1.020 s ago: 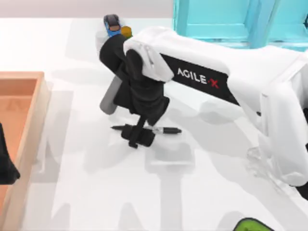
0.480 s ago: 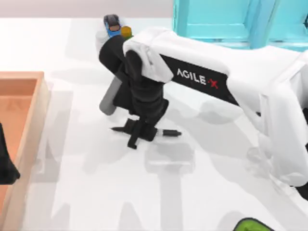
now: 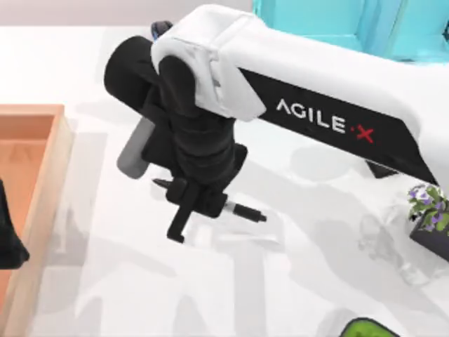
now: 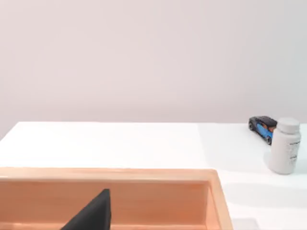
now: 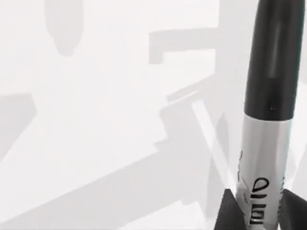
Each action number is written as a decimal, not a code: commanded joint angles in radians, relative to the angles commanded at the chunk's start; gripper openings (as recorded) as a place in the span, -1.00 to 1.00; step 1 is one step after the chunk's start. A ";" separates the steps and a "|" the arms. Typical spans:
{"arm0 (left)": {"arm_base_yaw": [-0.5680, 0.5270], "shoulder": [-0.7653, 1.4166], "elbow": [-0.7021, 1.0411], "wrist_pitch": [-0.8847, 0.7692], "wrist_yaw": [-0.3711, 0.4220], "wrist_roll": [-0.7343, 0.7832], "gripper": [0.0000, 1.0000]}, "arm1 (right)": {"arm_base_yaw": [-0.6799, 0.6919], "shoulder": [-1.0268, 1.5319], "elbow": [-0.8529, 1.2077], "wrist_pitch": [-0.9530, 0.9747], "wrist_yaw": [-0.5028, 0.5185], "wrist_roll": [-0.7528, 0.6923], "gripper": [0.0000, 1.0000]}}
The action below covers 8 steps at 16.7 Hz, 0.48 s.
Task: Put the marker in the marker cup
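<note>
My right gripper (image 3: 200,200) hangs above the middle of the table, shut on the marker (image 3: 245,210). The marker is slim and black with a white-grey labelled band, held about level, and its ends stick out on both sides of the gripper. In the right wrist view the marker (image 5: 268,120) runs out from between the two dark fingertips (image 5: 225,213), with bare white table below it. The marker cup is hidden or out of view. My left gripper (image 3: 8,242) stays parked at the left edge over the wooden box.
A wooden box (image 3: 42,175) lies along the left side. At the back are a blue toy car (image 4: 263,128), a white bottle (image 4: 285,152) and a cyan cabinet (image 3: 316,21). On the right is a flower pot (image 3: 428,210). A green object (image 3: 365,328) is at the front.
The right gripper closed on the marker on the table and has lifted it up toward the camera. The left arm has not moved.
</note>
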 joint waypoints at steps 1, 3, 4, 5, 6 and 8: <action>0.000 0.000 0.000 0.000 0.000 0.000 1.00 | 0.025 -0.048 -0.021 -0.029 -0.001 0.027 -1.00; 0.000 0.000 0.000 0.000 0.000 0.000 1.00 | 0.069 -0.124 -0.053 -0.077 -0.004 0.068 -1.00; 0.000 0.000 0.000 0.000 0.000 0.000 1.00 | 0.085 -0.148 -0.064 -0.093 -0.005 0.081 -1.00; 0.000 0.000 0.000 0.000 0.000 0.000 1.00 | 0.096 -0.161 -0.069 -0.102 -0.006 0.089 -1.00; 0.000 0.000 0.000 0.000 0.000 0.000 1.00 | 0.098 -0.164 -0.070 -0.104 -0.006 0.090 -1.00; 0.000 0.000 0.000 0.000 0.000 0.000 1.00 | 0.098 -0.164 -0.070 -0.104 -0.006 0.090 -1.00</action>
